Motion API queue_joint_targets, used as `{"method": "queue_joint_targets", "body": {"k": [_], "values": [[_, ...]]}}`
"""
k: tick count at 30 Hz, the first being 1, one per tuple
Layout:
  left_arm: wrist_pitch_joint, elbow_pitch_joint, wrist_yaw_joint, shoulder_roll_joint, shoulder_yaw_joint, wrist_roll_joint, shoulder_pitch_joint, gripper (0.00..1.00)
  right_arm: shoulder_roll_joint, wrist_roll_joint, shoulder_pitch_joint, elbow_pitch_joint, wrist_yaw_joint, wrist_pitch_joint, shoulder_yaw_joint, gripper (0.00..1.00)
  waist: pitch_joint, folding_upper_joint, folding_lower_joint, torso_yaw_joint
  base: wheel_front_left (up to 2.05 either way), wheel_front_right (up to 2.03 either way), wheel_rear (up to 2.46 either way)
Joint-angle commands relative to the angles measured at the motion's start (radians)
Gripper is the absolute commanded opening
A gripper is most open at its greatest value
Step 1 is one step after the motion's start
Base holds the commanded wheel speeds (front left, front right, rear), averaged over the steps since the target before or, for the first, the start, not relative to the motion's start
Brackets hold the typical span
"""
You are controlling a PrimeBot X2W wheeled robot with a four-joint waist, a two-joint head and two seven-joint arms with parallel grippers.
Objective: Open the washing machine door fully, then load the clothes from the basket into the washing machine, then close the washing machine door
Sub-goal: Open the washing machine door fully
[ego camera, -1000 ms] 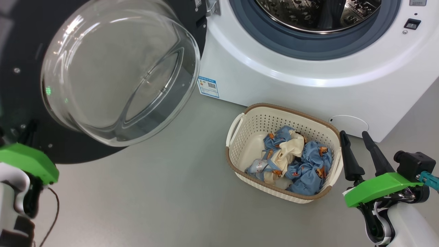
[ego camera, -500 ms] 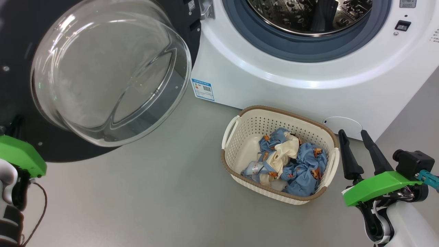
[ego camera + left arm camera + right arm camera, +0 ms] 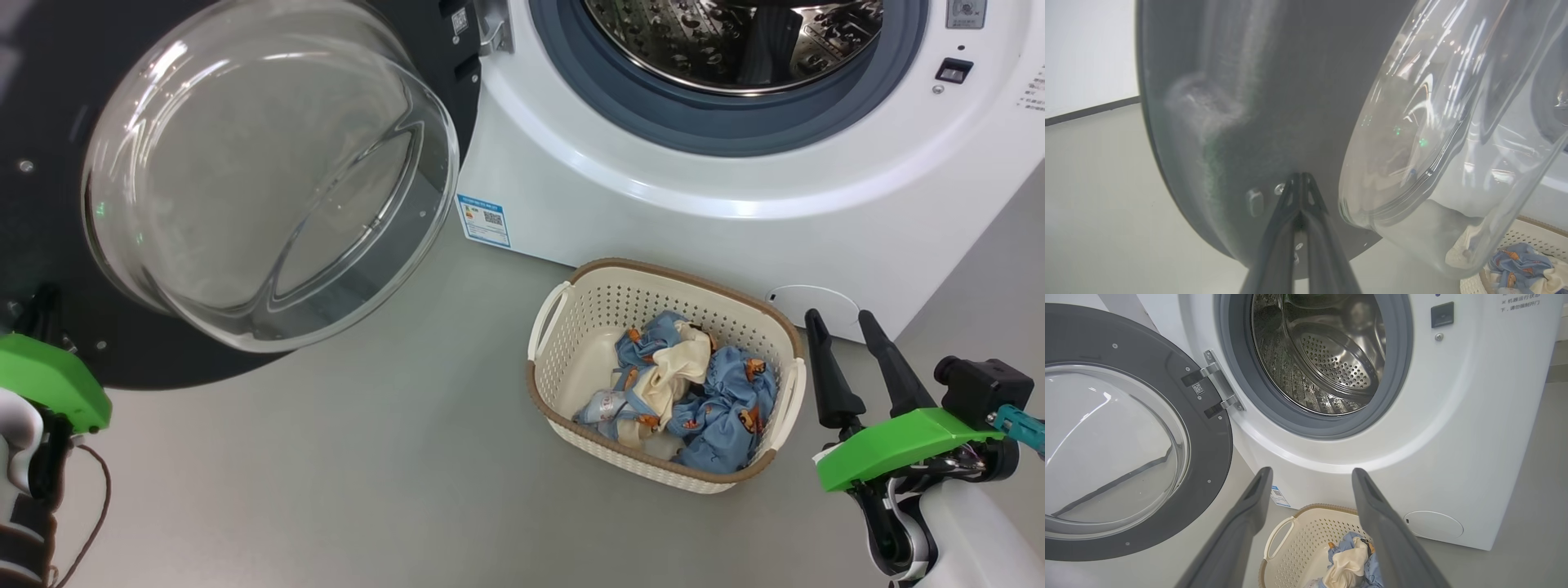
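Head view: open floor [image 3: 408, 457] btwn door [image 3: 269, 171], basket [image 3: 645, 467].

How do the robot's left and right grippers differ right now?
The left gripper is shut, fingers pressed together; the right gripper is open, fingers spread apart. The left gripper's tips point at the black rim of the washing machine door; the right gripper hangs beside the basket. Both have long dark fingers on green mounts and hold nothing.
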Motion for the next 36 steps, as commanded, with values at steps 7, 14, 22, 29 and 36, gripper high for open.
{"method": "queue_joint_targets", "body": {"k": [7, 14, 22, 29, 36], "values": [[-0.038, -0.01, -0.019, 0.069, 0.009, -0.005, -0.017, 0.0, 0.002, 0.007, 0.001, -0.018, 0.006, -0.012, 0.022, 1.0, -0.012, 0.0, 0.0, -0.004, 0.0, 0.0, 0.0], [-0.065, -0.022, -0.032, 0.056, -0.013, -0.007, 0.017, 0.0, 0.002, 0.013, 0.01, -0.015, 0.006, -0.012, 0.032, 1.0, -0.033, 0.0, 0.0, -0.007, 0.0, 0.0, 0.0], [-0.1, -0.109, -0.042, 0.044, -0.042, -0.008, 0.075, 0.49, -0.005, 0.017, 0.02, -0.017, 0.006, -0.012, 0.036, 1.0, -0.045, 0.0, 0.0, -0.019, 0.0, 0.0, 0.0], [-0.105, -0.199, -0.037, 0.027, -0.044, -0.027, 0.139, 1.0, -0.006, 0.02, 0.022, -0.014, 0.006, -0.012, 0.052, 1.0, -0.055, 0.0, 0.0, -0.043, 0.0, 0.0, 0.0], [-0.107, -0.372, 0.005, 0.004, -0.043, -0.045, 0.25, 1.0, -0.013, 0.014, 0.028, -0.02, 0.006, -0.012, 0.073, 1.0, -0.081, 0.0, 0.0, -0.103, 0.0, 0.0, 0.0]]}}
